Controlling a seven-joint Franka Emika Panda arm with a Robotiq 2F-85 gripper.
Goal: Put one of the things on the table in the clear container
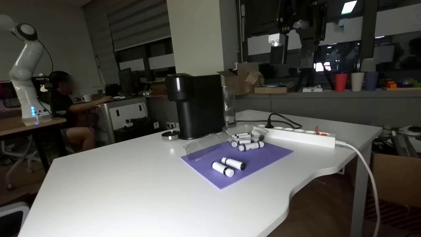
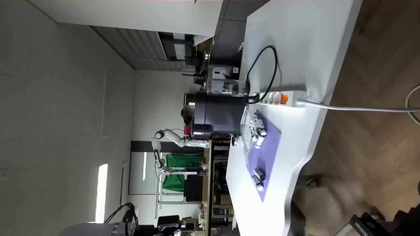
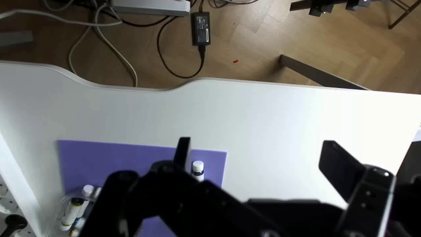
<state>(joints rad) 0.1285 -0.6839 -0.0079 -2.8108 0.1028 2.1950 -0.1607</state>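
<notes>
Vial (image 3: pixel 198 168) on mat (image 3: pixel 115 158), lower part hidden in wrist view; there shows at left end of gripper (image 3: pixel 256 154) gap. Long axis roughly square to closing line: should suit pinch. Fingertips spread wide, nothing held, well above table (image 3: pixel 263 118). Likely needs shift toward vial, then descent. Container (image 1: pixel 210 144) across mat, holding other vials (image 3: pixel 70 215).

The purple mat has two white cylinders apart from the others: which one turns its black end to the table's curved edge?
The cylinder of this pair nearer the power strip: its black end faces that way; its neighbour shows a white end there.
</notes>
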